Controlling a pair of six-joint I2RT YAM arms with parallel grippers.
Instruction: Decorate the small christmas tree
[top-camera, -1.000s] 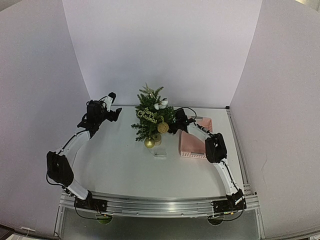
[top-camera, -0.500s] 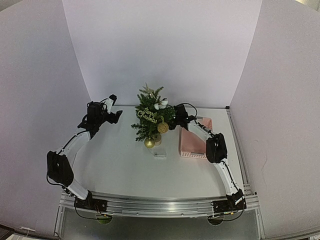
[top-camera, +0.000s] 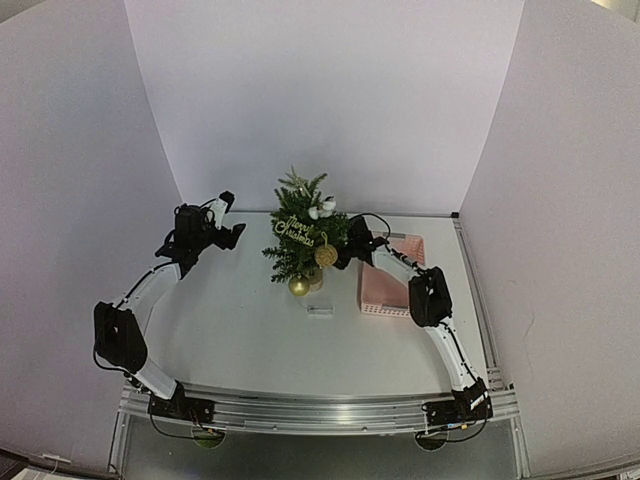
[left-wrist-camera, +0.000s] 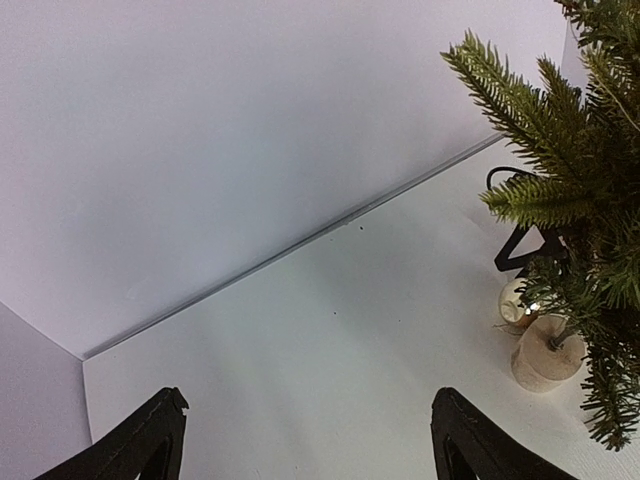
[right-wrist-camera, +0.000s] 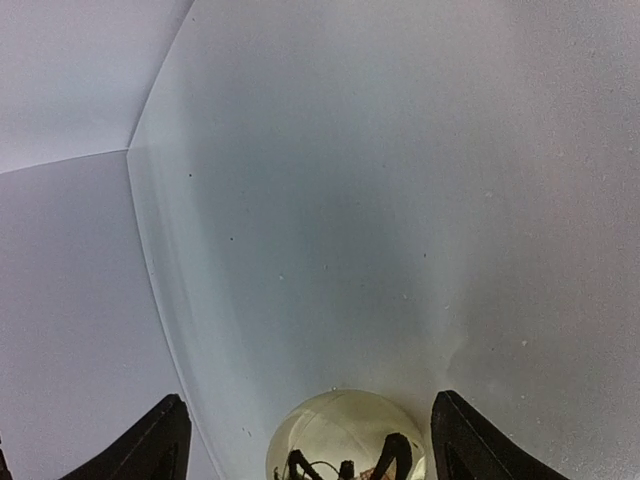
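Gold bauble (right-wrist-camera: 345, 437) sits between the spread jaws of my right gripper (right-wrist-camera: 310, 400), not clamped; my left gripper (left-wrist-camera: 308, 395) is released, near the small christmas tree (left-wrist-camera: 575, 190).

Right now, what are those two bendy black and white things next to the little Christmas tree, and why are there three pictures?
Those are robot arms, a left arm and a right arm, each ending in a two-finger pincher called a gripper. One picture looks down from above; the other two come from cameras on the wrists, so black fingers show at the bottom. On the table stand the small christmas tree, wearing a gold sign, and a pink basket. The left gripper is open and empty. The right gripper is open too, with a shiny gold ball between its fingers, not squeezed.
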